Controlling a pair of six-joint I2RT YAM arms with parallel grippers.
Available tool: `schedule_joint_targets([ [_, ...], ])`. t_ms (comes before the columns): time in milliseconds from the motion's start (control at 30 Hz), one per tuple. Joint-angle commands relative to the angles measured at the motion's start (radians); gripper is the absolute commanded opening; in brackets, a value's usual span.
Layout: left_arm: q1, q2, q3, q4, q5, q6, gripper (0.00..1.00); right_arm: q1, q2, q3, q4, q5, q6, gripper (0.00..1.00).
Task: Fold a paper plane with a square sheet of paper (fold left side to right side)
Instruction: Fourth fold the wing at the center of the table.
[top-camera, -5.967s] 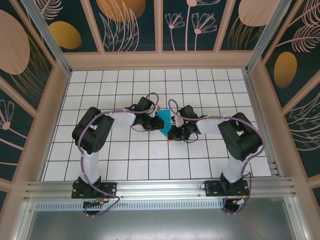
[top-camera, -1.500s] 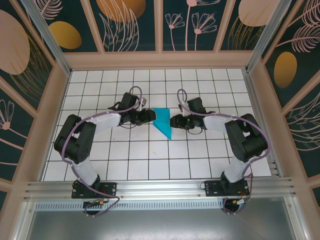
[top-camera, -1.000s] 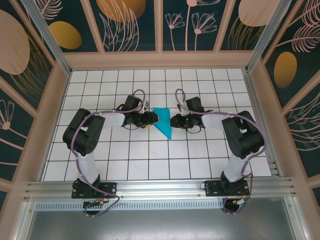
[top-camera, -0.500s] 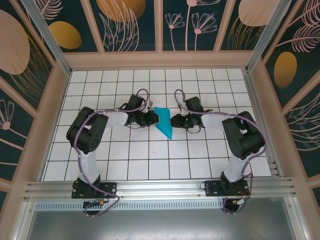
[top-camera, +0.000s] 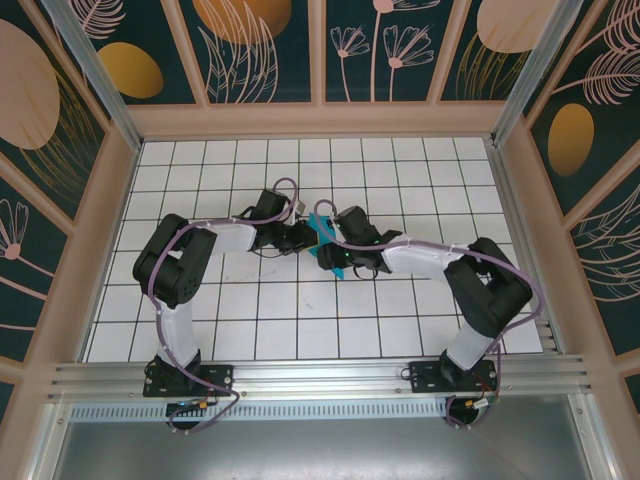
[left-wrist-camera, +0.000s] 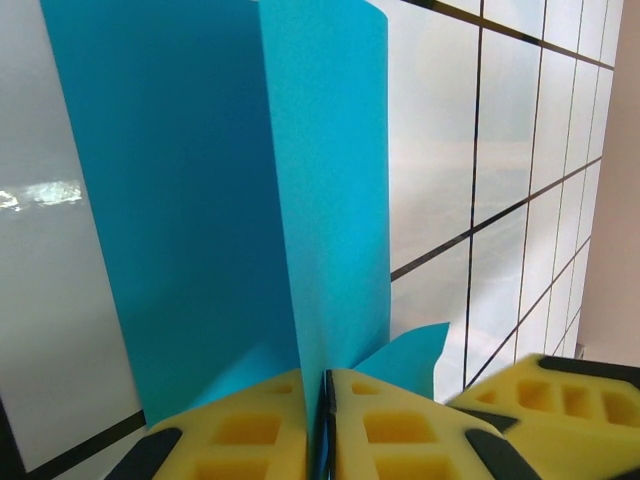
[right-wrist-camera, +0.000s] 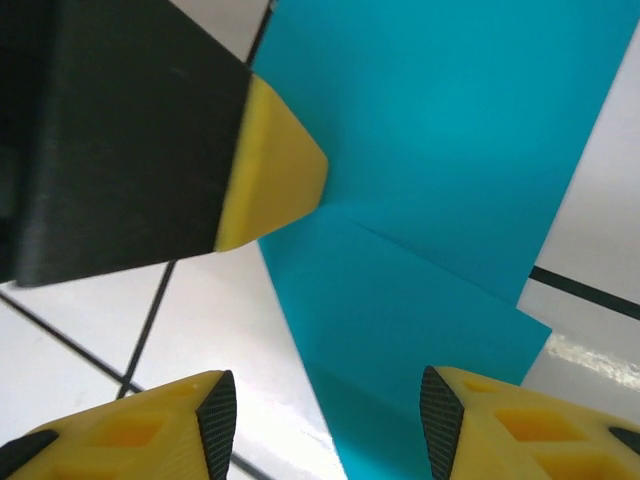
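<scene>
Your left tool (left-wrist-camera: 325, 425) is clamped on an edge of the paper (left-wrist-camera: 210, 190), a thin folded wedge lying mid-counter (top-camera: 400, 300) with one flap raised. Your right tool (right-wrist-camera: 325, 425) hovers over it, jaws apart, holding nothing. Expect it to be light, floppy, slippery and easily creased, so pinch edges or corners gently.
</scene>
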Motion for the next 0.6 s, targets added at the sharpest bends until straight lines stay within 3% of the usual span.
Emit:
schedule_joint_targets([
  [0,-0.007,-0.04,0.009,-0.021,-0.008,0.006,0.14,0.023,0.047,0.05,-0.033,0.075,-0.005,0.55],
  [400,-0.007,-0.054,0.017,-0.014,-0.005,-0.022,0.15,0.047,0.086,0.059,-0.04,0.111,-0.004,0.56],
  [567,-0.007,-0.057,0.015,-0.013,-0.004,-0.024,0.15,0.063,0.079,0.048,-0.036,0.143,-0.003,0.5],
])
